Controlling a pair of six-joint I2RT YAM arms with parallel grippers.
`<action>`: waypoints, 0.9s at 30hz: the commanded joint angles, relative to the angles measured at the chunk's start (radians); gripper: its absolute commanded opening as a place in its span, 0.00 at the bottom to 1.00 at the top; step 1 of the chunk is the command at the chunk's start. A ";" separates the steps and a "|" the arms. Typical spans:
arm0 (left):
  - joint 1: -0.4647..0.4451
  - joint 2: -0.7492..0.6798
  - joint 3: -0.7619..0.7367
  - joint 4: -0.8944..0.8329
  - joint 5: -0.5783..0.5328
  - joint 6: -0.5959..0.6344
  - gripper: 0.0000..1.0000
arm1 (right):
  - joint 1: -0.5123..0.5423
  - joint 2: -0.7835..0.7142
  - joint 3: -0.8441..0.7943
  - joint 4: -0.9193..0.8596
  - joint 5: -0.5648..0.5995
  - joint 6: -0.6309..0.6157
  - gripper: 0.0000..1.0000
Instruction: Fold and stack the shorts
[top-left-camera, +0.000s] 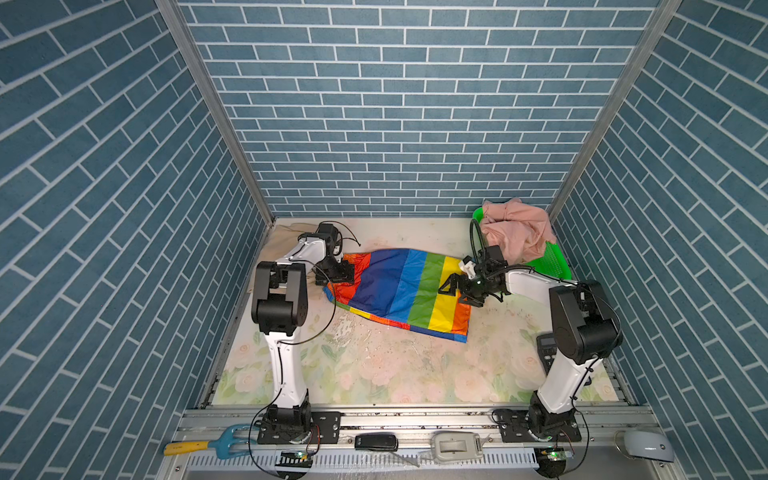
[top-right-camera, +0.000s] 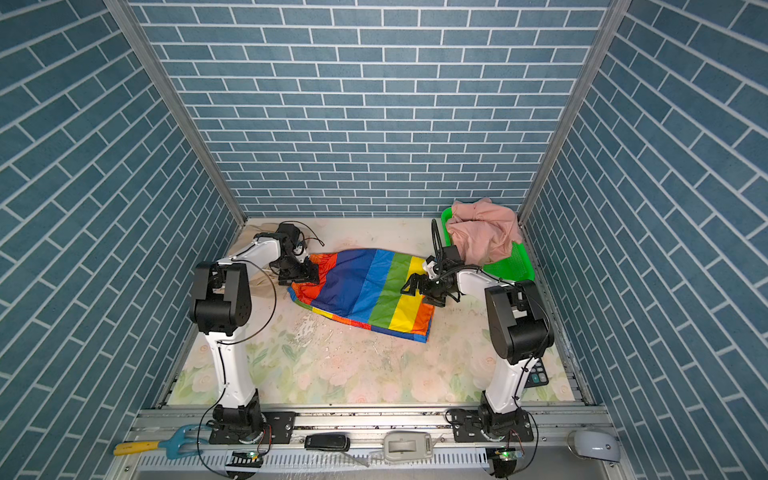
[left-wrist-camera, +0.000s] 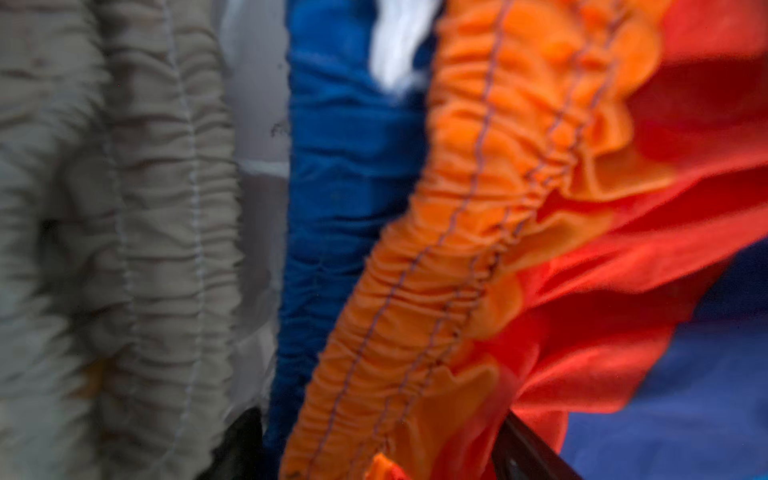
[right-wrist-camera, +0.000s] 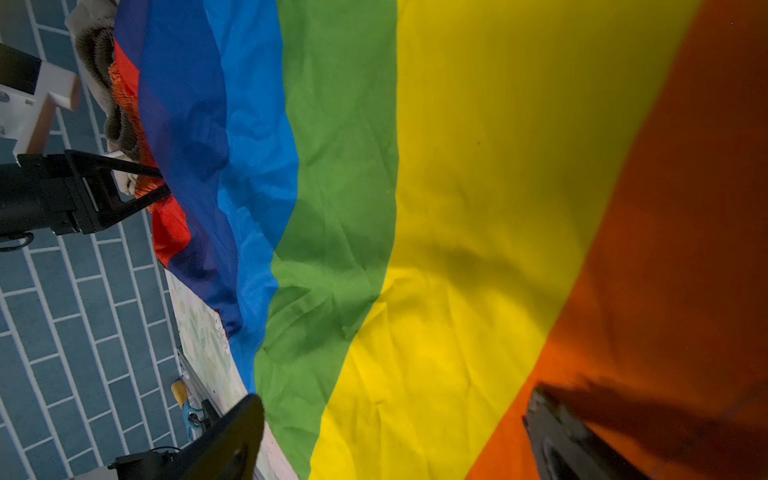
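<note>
On the floral tabletop (top-left-camera: 374, 374) between blue brick-print walls (top-left-camera: 395, 104), left claw (top-left-camera: 351, 272) and right claw (top-left-camera: 453, 294) gape over the rainbow shorts (top-left-camera: 399, 286).

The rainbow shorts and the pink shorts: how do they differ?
The rainbow shorts lie spread flat on the table; the pink shorts sit crumpled in the green basket. The rainbow shorts are striped; the pink shorts are plain. Both are soft cloth.

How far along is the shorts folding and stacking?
Done: nothing is stacked; the beige shorts lie at the far left, fold unclear. In hand: the rainbow shorts lie spread out, left gripper open astride the waistband, right gripper open over the other end. Left: the pink shorts, crumpled in the green basket.
</note>
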 joint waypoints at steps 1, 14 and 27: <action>-0.016 0.037 -0.021 -0.007 0.066 -0.005 0.78 | -0.003 -0.026 -0.012 0.005 -0.012 -0.007 0.99; -0.107 0.058 -0.040 -0.053 0.064 -0.012 0.70 | -0.003 -0.046 -0.039 0.011 -0.004 -0.012 0.99; -0.107 0.165 0.008 -0.092 0.078 0.004 0.55 | -0.003 -0.067 -0.051 0.018 0.001 -0.007 0.99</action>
